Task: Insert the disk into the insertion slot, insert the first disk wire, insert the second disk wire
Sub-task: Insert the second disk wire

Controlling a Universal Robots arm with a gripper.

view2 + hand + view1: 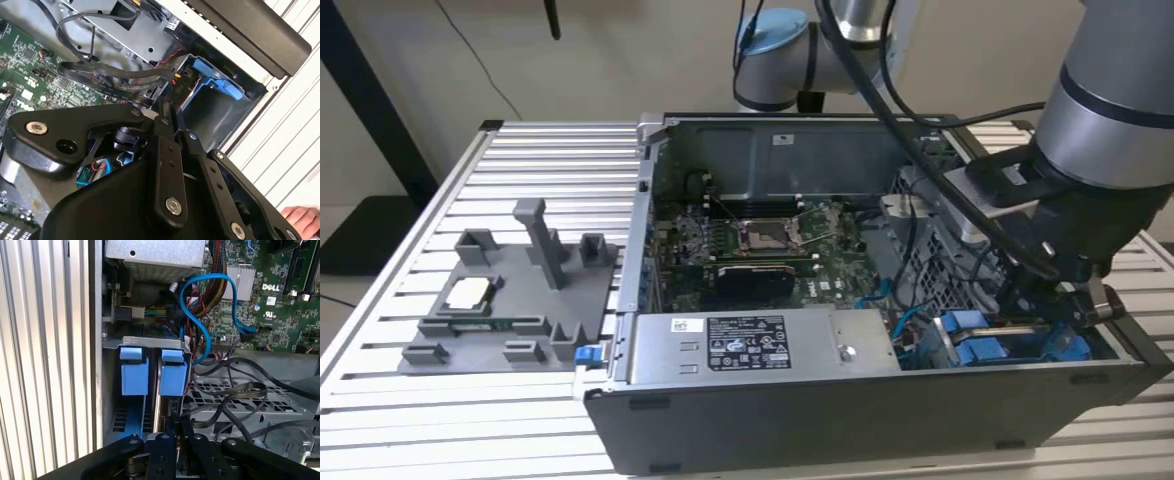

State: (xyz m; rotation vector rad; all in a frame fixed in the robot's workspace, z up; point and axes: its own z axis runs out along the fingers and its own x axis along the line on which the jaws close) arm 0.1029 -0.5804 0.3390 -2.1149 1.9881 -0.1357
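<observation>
Exterior view: arm (pixel 1107 110) angled down into the computer case (pixel 854 420), fingers (pixel 172 450) clenched together beside the disk (pixel 172 372).

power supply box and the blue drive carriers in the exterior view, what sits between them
In the exterior view, a tangle of blue and black cables fills the gap between the power supply box and the blue carriers.

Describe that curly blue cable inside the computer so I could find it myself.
Start at the open computer case on the slatted table. In the first wrist view, look between the green motherboard and the two blue drive carrier tabs. The blue cable loops there in a big arch, flat and bright blue, while the wires around it are red, yellow and black.
</observation>
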